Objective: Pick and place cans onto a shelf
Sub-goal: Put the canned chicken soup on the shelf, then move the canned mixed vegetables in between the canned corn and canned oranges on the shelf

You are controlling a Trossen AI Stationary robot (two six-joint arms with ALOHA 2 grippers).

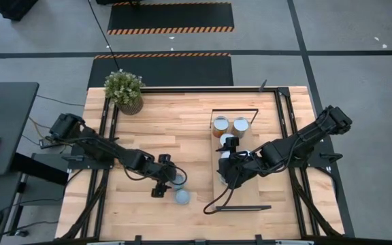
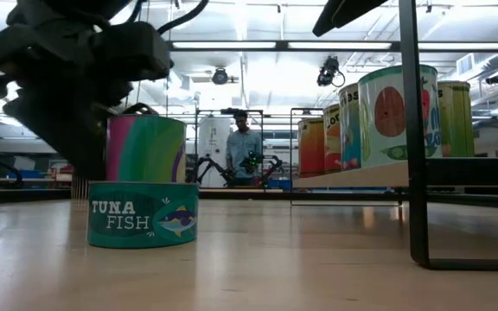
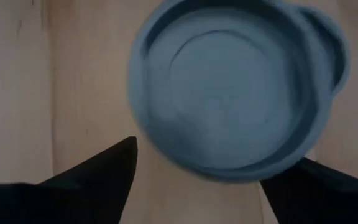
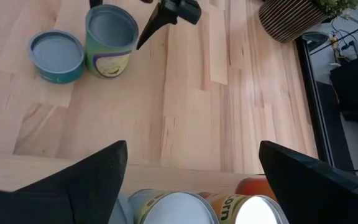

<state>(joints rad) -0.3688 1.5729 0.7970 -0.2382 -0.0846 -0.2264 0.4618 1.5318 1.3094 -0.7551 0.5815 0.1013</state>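
Note:
A tall can point(image 1: 177, 179) with a green and yellow label stands on the table, with a flat teal tuna can point(image 1: 182, 197) beside it; both show in the low view point(image 2: 145, 149) point(image 2: 143, 214) and the right wrist view point(image 4: 110, 37) point(image 4: 56, 56). My left gripper point(image 1: 165, 181) is open just left of and above the tall can point(image 3: 229, 87), one finger on either side of its top, apart from it. My right gripper point(image 1: 226, 169) is open and empty over the shelf point(image 1: 250, 197). Several cans point(image 1: 220, 124) point(image 1: 241, 124) stand on the shelf, two of them point(image 4: 173, 210) point(image 4: 247, 210) below the right gripper's fingers.
A potted plant point(image 1: 124, 90) stands at the table's far left corner. The shelf's black frame point(image 2: 413, 130) rises at its ends. Bare tabletop point(image 1: 175, 133) lies between the plant, the two loose cans and the shelf. A person point(image 2: 245, 147) stands in the room beyond.

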